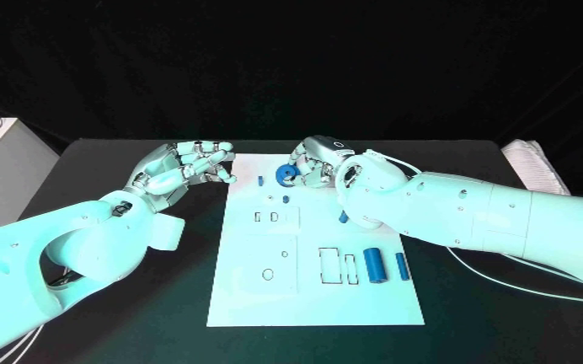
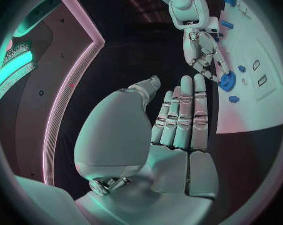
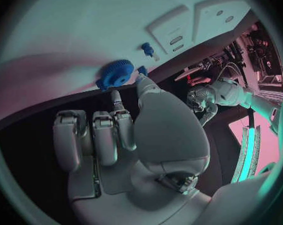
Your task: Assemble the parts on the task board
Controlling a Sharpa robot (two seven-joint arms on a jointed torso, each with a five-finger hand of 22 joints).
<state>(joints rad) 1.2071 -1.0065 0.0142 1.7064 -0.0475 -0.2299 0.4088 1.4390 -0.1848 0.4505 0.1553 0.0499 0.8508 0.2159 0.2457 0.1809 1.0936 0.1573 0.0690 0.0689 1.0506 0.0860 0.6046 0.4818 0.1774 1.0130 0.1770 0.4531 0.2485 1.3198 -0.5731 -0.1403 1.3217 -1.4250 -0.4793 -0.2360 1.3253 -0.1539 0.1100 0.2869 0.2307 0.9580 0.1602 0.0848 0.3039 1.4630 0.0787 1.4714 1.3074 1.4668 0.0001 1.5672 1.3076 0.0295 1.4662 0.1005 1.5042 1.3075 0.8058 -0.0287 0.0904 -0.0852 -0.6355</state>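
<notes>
The white task board (image 1: 316,297) lies in the middle of the black table. A blue gear (image 1: 286,175) sits near its far edge, and my right hand (image 1: 321,162) pinches it between the thumb and one finger; the other fingers are curled in. The right wrist view shows the gear (image 3: 116,74) at those fingertips (image 3: 116,96). A small blue peg (image 1: 260,181) stands just left of the gear. Two blue cylinders (image 1: 374,264) lie on the board's right side. My left hand (image 1: 189,164) hovers by the board's far left corner, fingers partly open, holding nothing.
A small blue piece (image 1: 344,216) lies on the board under my right forearm. Rectangular slots (image 1: 328,264) and small holes mark the board. A white stack (image 1: 535,166) sits at the table's right edge and a pale box (image 1: 15,162) at the left.
</notes>
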